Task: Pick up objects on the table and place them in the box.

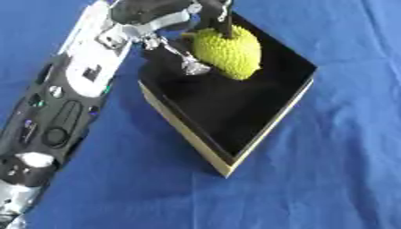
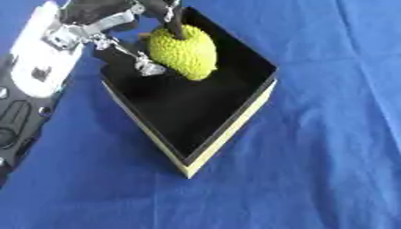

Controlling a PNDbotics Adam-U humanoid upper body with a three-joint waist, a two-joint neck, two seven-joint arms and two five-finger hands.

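Fruit (image 1: 227, 51), yellow-green and bumpy like a small jackfruit, is at the far corner of the box (image 1: 262, 132), held in the air above the rim and not yet resting on the black lining. The left hand (image 1: 168, 20) reaches in over the box's far-left rim, with its dark fingers (image 1: 222, 20) curled over the top of the fruit and a silver thumb tip (image 1: 194, 67) pressed against its near-left side, so the fruit is pinched between them. That grip from above makes sense: the bumpy rind gives the fingers something to catch on, and coming down from the top keeps the hand clear of the box walls. The left arm (image 1: 70, 98), black with a white panel, runs up the left side of the view beside the box without touching it, as far as can be seen. The box is a shallow square one with tan walls, turned so one corner points toward the robot, and it stands on a blue cloth (image 1: 337, 179). The box holds nothing yet, and no other loose things show on the cloth here. The right hand is out of sight. By the look of it, the placing is nearly done, and what is left is to lower the fruit into the box, then uncurl the fingers and lift the hand straight up, so the thumb does not drag the fruit along.
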